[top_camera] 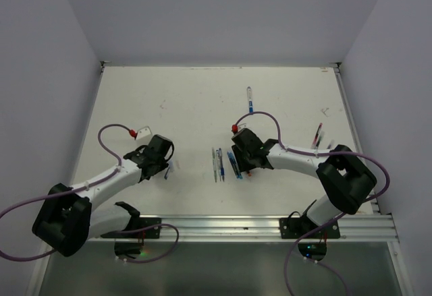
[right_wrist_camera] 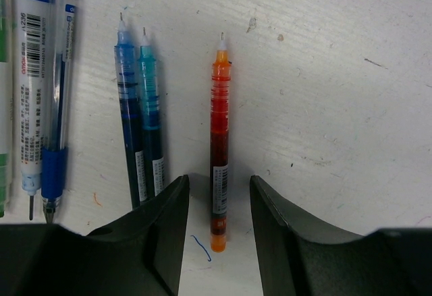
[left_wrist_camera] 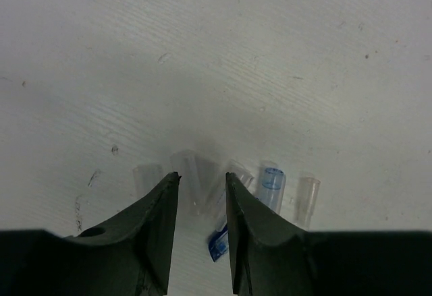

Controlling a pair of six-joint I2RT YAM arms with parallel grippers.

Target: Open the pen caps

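Right now the left end effector (left_wrist_camera: 202, 181) hangs low over the white desk (left_wrist_camera: 270, 53), its fingers parted and gripping nothing. The pen caps (left_wrist_camera: 147, 178) lie loose in a rough row at its tips, well left of the orange-red pen (right_wrist_camera: 219, 134). Most are clear, one is a blue-tinted cap (left_wrist_camera: 272, 187), and a small blue piece (left_wrist_camera: 217, 249) lies nearer the camera. One clear cap (left_wrist_camera: 189, 171) lies in line with the gap between the fingers. The right end effector (right_wrist_camera: 219, 181) is also released, its fingers either side of the orange-red pen's rear end without touching it. That pen lies uncapped, tip bare. A blue pen (right_wrist_camera: 128, 107) and a teal pen (right_wrist_camera: 150, 107) lie just left of it, also uncapped.
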